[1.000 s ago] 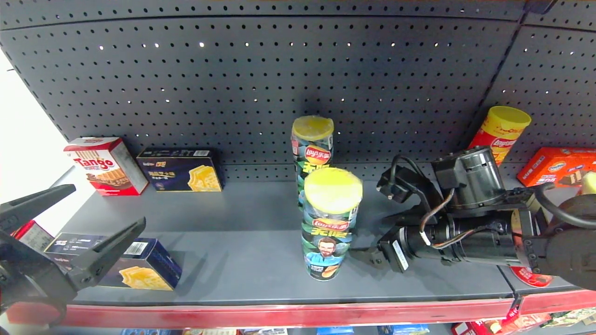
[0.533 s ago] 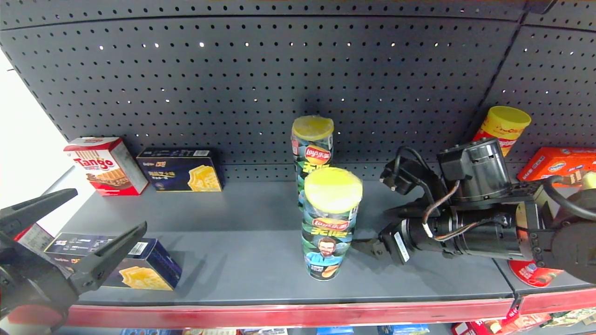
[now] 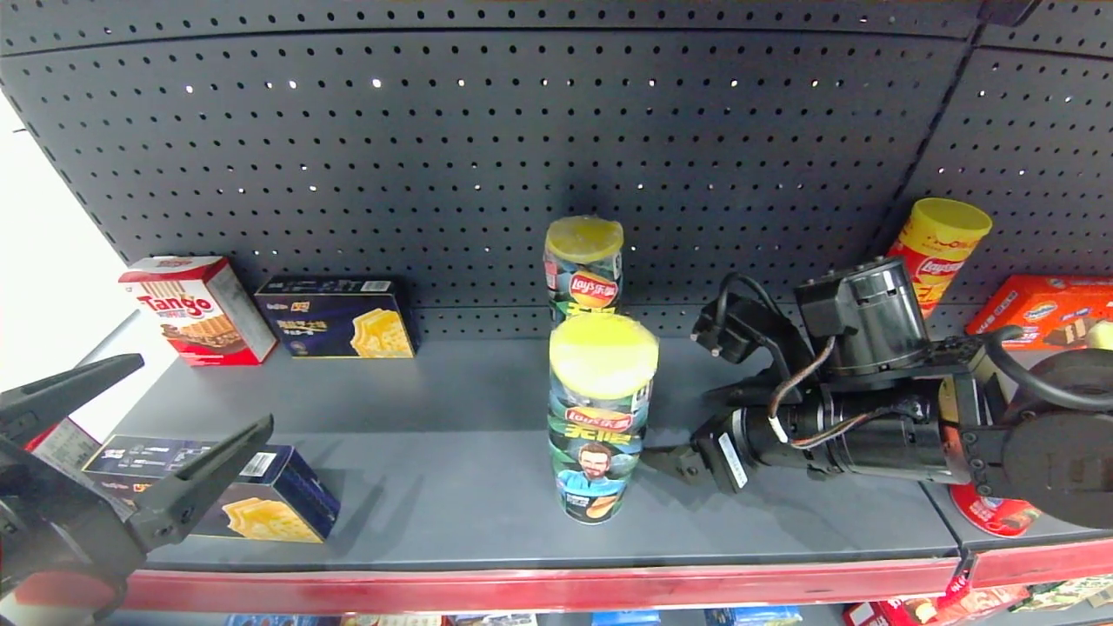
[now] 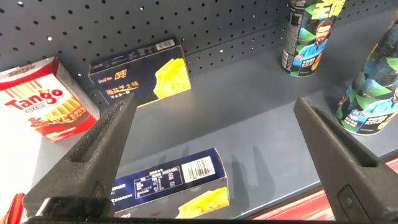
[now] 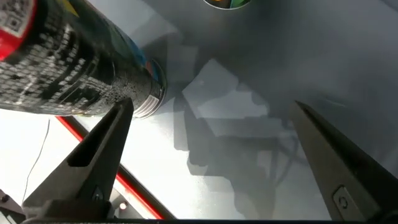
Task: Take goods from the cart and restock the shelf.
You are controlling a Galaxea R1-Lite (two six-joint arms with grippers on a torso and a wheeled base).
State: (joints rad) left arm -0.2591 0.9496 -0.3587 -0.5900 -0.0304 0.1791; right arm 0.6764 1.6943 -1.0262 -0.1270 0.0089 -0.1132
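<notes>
Two green chip cans with yellow lids stand mid-shelf, one behind the other: the front can (image 3: pixel 598 417) and the back can (image 3: pixel 583 261). My right gripper (image 3: pixel 665 458) lies low on the shelf (image 3: pixel 452 452), right beside the front can's base. In the right wrist view this gripper (image 5: pixel 211 104) is open, and the front can (image 5: pixel 74 68) leans in by one fingertip (image 5: pixel 123 112). My left gripper (image 3: pixel 202 389) hangs open at the shelf's front left, holding nothing. The left wrist view has this gripper (image 4: pixel 212 101) open too, with both cans (image 4: pixel 373 87) farther off.
A red wafer box (image 3: pixel 196 309) and a dark blue cracker box (image 3: pixel 335 317) stand at the back left. Another blue box (image 3: pixel 261 500) lies front left under my left gripper. A yellow can (image 3: pixel 939 243) and an orange box (image 3: pixel 1043 309) sit at the right. The pegboard wall (image 3: pixel 487 156) closes the back.
My right arm has shifted left along the shelf, and the front can has slid a little left with it. The left gripper has barely moved.
</notes>
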